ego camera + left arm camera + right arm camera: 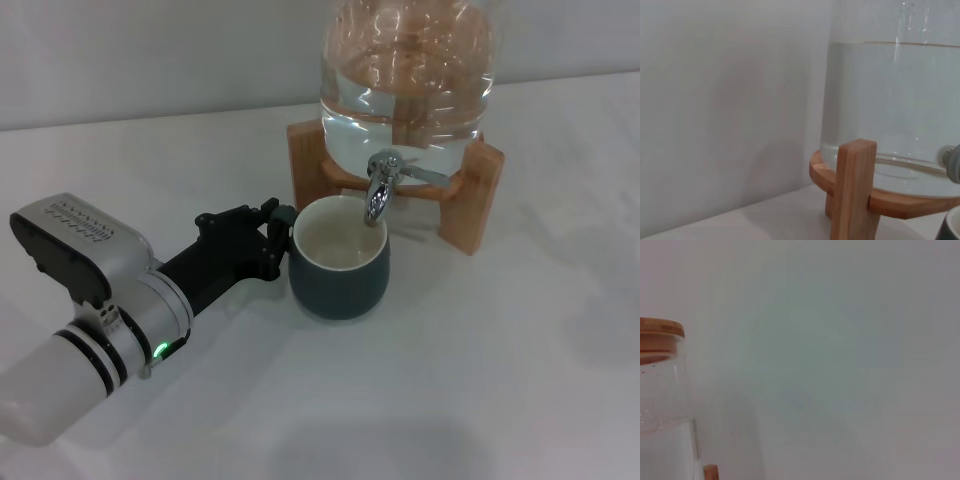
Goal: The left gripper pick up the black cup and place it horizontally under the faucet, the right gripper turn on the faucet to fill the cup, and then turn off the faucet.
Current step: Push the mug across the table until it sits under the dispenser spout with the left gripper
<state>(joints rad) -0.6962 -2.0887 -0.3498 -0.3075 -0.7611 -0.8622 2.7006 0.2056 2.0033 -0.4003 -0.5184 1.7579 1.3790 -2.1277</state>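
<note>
The black cup (340,285) stands upright on the white table, cream inside showing, its mouth right below the chrome faucet (380,190). The faucet sticks out of the clear water jar (405,80) on its wooden stand (478,200). No water runs from the spout. My left gripper (276,238) reaches in from the left and is shut on the cup's handle side; the handle itself is hidden between the fingers. In the left wrist view the stand (855,190), the jar (890,100), a bit of the faucet (954,162) and the cup's edge (952,227) show. My right gripper is out of view.
The white table (500,380) spreads open in front of and to the right of the cup. A pale wall rises behind the jar. The right wrist view catches the jar's upper part (665,440) with its wooden lid (660,335) against that wall.
</note>
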